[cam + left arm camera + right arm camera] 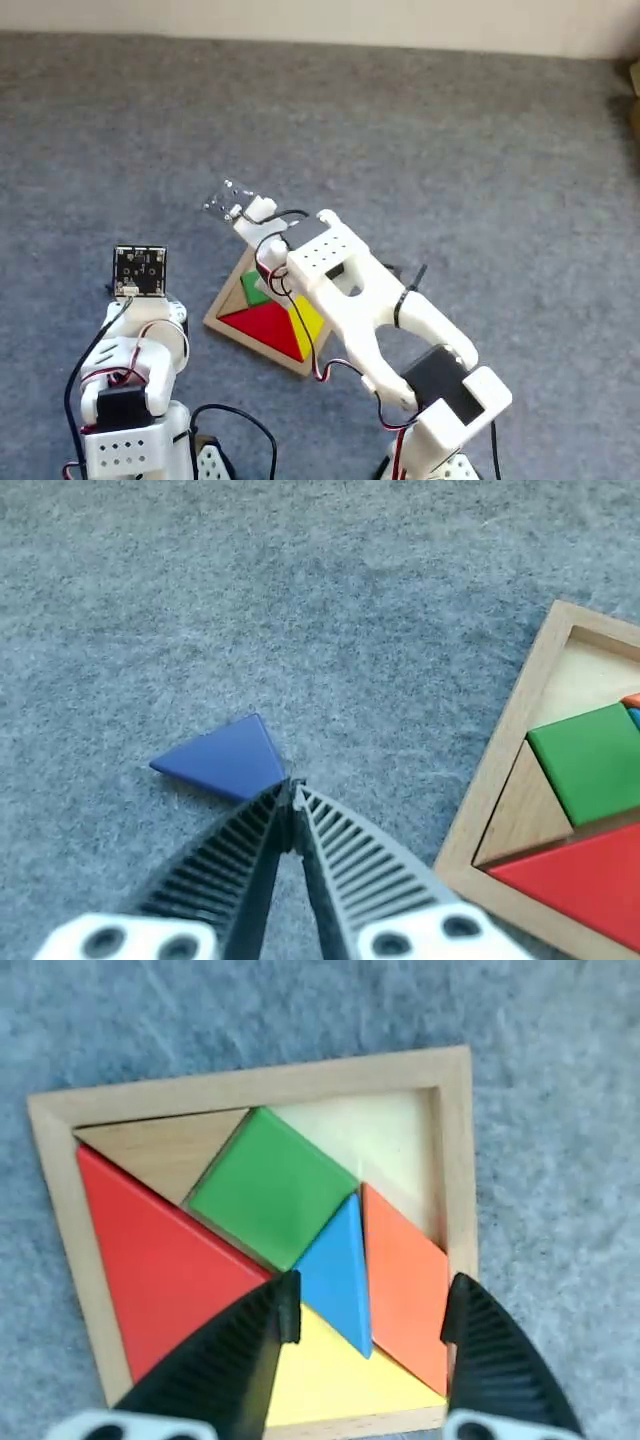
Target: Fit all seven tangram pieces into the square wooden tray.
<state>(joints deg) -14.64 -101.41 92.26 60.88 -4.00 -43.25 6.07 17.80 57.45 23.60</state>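
The left gripper [291, 795] is fully closed and holds nothing. Its tips sit at the edge of one dark blue triangle [225, 760] (contact cannot be confirmed). This piece lies flat on the grey carpet [300, 580], outside the tray [495, 765].

The tray holds six pieces:
- one wood-coloured triangle [160, 1150]
- one red triangle [160, 1270]
- one green square [270, 1185]
- one light blue triangle [335, 1280]
- one orange parallelogram [405, 1290]
- one yellow triangle [330, 1380]

One triangular gap [370, 1145] lies bare in a tray corner, bordered by the green square and the orange parallelogram.

The right gripper [372, 1305] hovers above the tray, jaws about half open, holding nothing.
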